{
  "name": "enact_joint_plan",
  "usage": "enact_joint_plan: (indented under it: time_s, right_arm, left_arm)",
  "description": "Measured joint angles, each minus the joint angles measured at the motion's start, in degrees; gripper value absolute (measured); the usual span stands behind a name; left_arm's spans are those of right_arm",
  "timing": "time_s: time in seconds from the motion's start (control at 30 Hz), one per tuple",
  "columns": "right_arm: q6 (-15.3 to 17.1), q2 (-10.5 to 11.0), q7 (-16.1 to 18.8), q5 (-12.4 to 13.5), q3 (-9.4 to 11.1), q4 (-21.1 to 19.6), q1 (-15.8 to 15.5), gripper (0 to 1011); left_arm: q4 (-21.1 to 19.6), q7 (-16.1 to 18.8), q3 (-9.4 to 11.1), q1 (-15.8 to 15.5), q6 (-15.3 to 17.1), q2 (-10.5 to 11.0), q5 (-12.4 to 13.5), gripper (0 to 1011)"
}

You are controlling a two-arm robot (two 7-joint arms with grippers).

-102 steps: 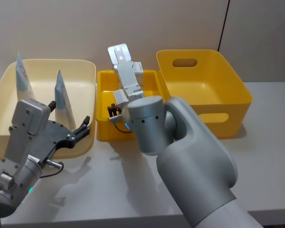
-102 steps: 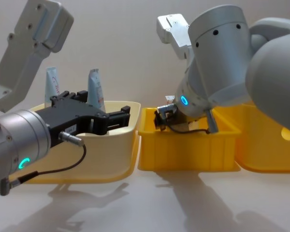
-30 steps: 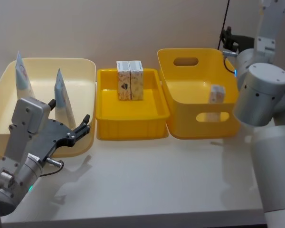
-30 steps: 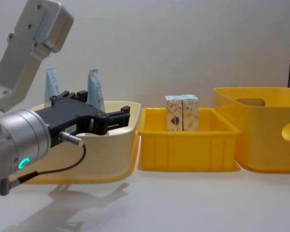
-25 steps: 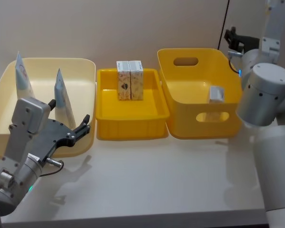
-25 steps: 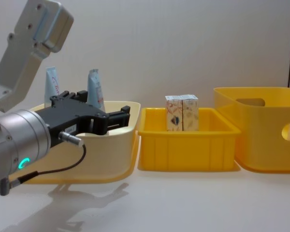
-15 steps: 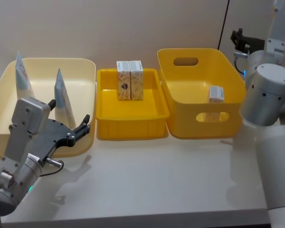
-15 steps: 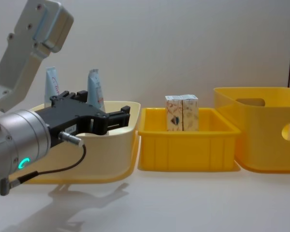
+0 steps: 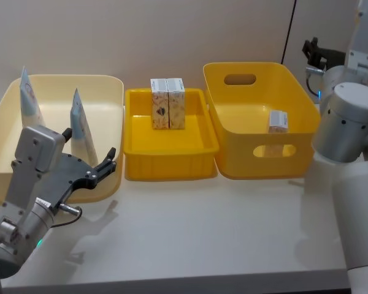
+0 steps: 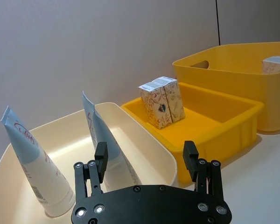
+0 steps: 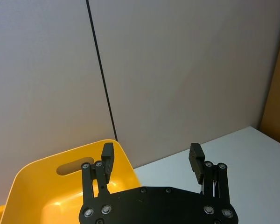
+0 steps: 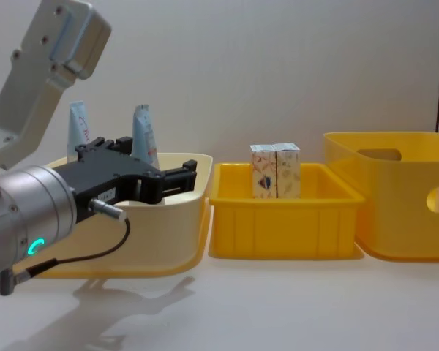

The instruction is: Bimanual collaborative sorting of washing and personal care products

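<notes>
Withdrawn from over the shallow yellow tray (image 9: pixel 165 168), where it was reaching seconds ago, the right gripper (image 11: pixel 151 161) is now seen at the upper right of the head view, to the right of the deep yellow bin (image 9: pixel 233 159). Its fingers are spread wide and nothing is held. A single box (image 9: pixel 278 120), absent from that bin earlier, is now standing at its front wall, so one drop is judged complete. A pair of printed boxes (image 9: pixel 167 105) is left upright, touching side by side, at the back of the tray in the frame's centre; presumably these are to be sorted next.

In the cream bin (image 9: pixel 113 86) at the left, a far tube (image 9: pixel 29 101) and a near tube (image 9: pixel 81 125) are leaned with crimped tips upward, apparently already sorted. The left gripper (image 10: pixel 145 161) is kept low at the lower left, before that bin, released and empty, unchanged.

Red script is printed on the tubes and brown leaf-like motifs on the boxes, but no word can be read.
</notes>
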Motion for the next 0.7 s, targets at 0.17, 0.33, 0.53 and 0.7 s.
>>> enact_joint_plan:
  time_s: [0.17, 0.33, 0.53, 0.7]
  right_arm:
    - [0.0, 0.0, -0.1, 0.0, 0.1, 0.0, 0.0, 1001]
    - [-0.1, 0.0, -0.1, 0.0, 0.1, 0.1, 0.0, 1001]
    - [-0.1, 0.0, -0.1, 0.0, 0.2, 0.1, 0.1, 1001]
    - [-0.1, 0.0, -0.2, 0.0, 0.2, 0.1, 0.1, 1001]
  left_arm:
    - [-0.3, 0.0, -0.2, -0.1, 0.8, 0.0, 0.2, 1003]
    - [-0.1, 0.0, -0.4, -0.7, 1.9, -0.1, 0.4, 1003]
    - [1.3, -0.2, -0.6, -2.3, 3.3, -0.7, 0.6, 1003]
    - [3.1, -0.9, -0.8, -3.9, 3.5, -1.4, 0.6, 1003]
